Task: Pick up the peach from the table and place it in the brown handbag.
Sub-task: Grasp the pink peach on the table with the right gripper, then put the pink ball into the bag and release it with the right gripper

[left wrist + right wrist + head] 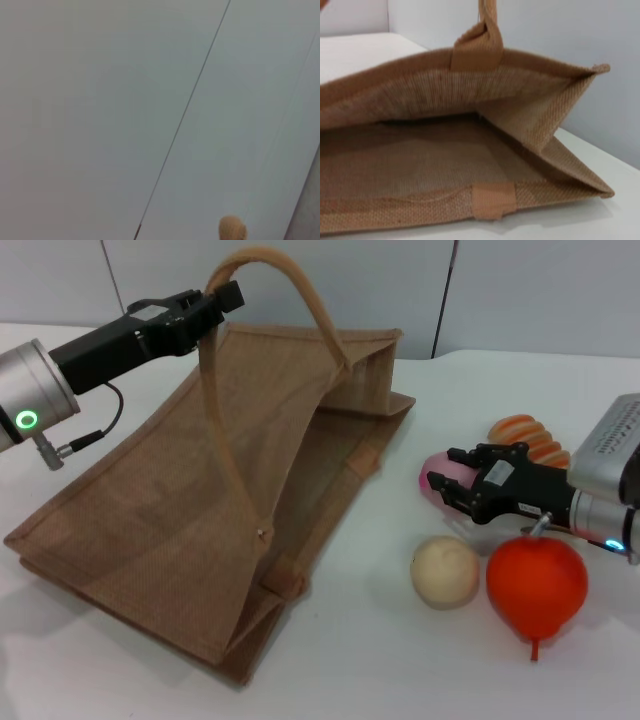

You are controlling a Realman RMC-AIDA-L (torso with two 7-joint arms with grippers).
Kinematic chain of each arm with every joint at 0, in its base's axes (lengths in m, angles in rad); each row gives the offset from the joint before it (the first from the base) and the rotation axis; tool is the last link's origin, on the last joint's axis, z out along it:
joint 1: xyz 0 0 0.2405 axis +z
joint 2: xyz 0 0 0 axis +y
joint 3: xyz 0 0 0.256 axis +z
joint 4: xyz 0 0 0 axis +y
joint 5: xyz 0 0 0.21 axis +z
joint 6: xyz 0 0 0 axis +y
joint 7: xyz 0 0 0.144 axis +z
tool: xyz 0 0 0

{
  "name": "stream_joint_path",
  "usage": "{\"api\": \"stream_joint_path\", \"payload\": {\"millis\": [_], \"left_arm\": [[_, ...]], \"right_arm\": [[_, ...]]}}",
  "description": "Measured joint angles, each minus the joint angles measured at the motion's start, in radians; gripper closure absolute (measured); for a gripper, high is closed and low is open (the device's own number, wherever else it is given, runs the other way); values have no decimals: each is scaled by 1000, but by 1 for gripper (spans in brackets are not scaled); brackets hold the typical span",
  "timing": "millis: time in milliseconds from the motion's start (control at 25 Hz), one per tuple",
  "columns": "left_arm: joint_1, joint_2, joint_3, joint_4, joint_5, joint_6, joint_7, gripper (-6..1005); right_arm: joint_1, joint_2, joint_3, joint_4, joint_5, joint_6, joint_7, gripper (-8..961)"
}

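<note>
The brown handbag [230, 500] lies on the white table with its mouth facing right. My left gripper [212, 302] is shut on its upper handle [300, 290] and holds it up, so the mouth gapes open. A tip of that handle shows in the left wrist view [232, 229]. My right gripper [452, 485] is closing on the pink peach [436, 478], just right of the bag's mouth and low over the table. The right wrist view looks straight into the open bag [445, 165]; the peach is hidden there.
A cream-beige ball [445, 571] and an orange-red pear-shaped fruit [536, 586] lie in front of my right gripper. An orange striped bread-like item [528, 433] lies behind it. A grey wall stands at the back.
</note>
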Motion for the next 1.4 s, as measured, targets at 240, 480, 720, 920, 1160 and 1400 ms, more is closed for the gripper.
{"api": "stream_joint_path", "payload": {"millis": [240, 480, 720, 920, 1160, 1400], "left_arm": [[0, 0, 0, 0, 0, 0, -1, 878], [0, 0, 0, 0, 0, 2, -1, 878], [0, 0, 0, 0, 0, 3, -1, 879], [0, 0, 0, 0, 0, 0, -2, 879], [-5, 1, 0, 0, 0, -11, -7, 879], [-28, 2, 0, 0, 0, -106, -23, 879]], "right_arm": [[-1, 1, 1, -18, 4, 15, 0, 550], [-2, 1, 2, -17, 5, 17, 1, 592], [-2, 0, 2, -18, 5, 28, 1, 646], [-2, 0, 35, -70, 5, 162, -10, 666], [2, 0, 72, -167, 5, 446, -48, 677], [38, 6, 48, -64, -11, 431, -117, 694]]}}
